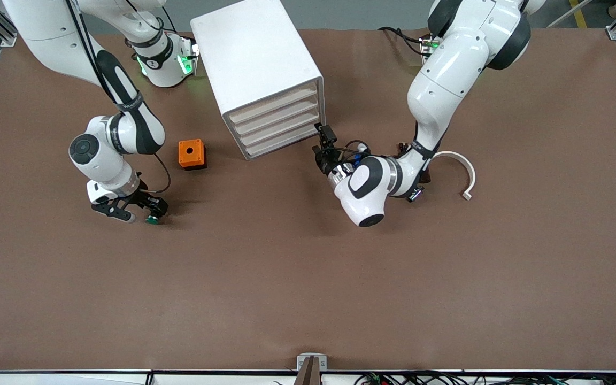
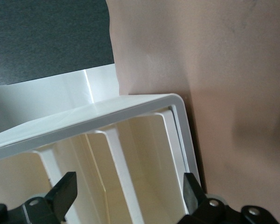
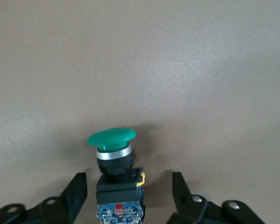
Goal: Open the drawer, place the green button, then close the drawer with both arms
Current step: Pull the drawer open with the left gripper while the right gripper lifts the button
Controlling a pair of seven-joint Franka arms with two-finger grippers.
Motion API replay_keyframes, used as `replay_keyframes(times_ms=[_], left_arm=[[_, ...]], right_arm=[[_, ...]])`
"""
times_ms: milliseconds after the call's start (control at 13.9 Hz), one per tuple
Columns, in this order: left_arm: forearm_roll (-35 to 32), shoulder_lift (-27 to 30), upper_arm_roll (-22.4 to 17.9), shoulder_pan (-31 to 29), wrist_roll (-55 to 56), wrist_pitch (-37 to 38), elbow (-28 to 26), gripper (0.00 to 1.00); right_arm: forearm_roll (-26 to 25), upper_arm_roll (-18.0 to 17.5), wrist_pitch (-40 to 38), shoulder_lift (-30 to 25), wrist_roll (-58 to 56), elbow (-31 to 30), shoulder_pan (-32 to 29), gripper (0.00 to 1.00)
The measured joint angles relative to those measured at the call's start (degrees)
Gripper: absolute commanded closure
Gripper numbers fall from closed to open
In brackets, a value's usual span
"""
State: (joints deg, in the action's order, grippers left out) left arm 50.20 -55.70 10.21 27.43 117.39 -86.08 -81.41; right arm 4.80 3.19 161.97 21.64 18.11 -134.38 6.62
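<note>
The button is seen at lower left of front view, on tabletop, between open fingers of right gripper, untouched. Left gripper, fingers open, is held by cabinet drawers, frame centre.

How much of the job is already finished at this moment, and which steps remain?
Nothing is finished: all four drawers of the cabinet look shut. In hand: the left gripper, open, is at the cabinet's front beside the lower drawers, touching nothing visibly; the right gripper is at the table with its fingers either side of the green button, not yet touching it. Left: opening, placing, closing.
</note>
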Motion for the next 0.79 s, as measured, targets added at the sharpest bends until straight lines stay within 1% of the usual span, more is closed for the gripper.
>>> replay_keyframes(times_ms=[72, 144, 359, 574, 646, 718, 790], left_arm=[[0.51, -0.60, 0.01, 0.32, 0.40, 0.48, 0.01, 0.00], [0.95, -1.01, 0.03, 0.66, 1.03, 0.85, 0.02, 0.00], [2.33, -1.43, 0.05, 1.54, 2.43, 1.57, 0.09, 0.00], [2.67, -1.47, 0.06, 2.28, 2.69, 1.90, 0.10, 0.21], [2.86, -1.50, 0.06, 2.49, 2.78, 1.90, 0.09, 0.31], [3.13, -1.59, 0.06, 2.64, 2.87, 1.91, 0.09, 0.36], [3.44, -1.72, 0.06, 2.73, 2.87, 1.93, 0.09, 0.40]], right_arm=[[0.00, -0.01, 0.00, 0.00, 0.47, -0.01, 0.05, 0.93], [0.00, -0.03, 0.00, 0.00, 0.96, -0.01, 0.16, 1.00], [0.00, -0.04, 0.00, -0.08, 4.11, 0.01, 1.15, 1.00], [0.00, -0.05, -0.43, -0.12, 5.27, 0.11, 2.09, 1.00], [0.00, -0.05, -1.79, -0.31, 5.32, 0.44, 2.15, 1.00], [0.00, -0.05, -4.11, -0.80, 5.42, 1.10, 2.17, 1.00], [0.00, -0.05, -7.39, -1.76, 5.86, 2.12, 2.17, 1.00]])
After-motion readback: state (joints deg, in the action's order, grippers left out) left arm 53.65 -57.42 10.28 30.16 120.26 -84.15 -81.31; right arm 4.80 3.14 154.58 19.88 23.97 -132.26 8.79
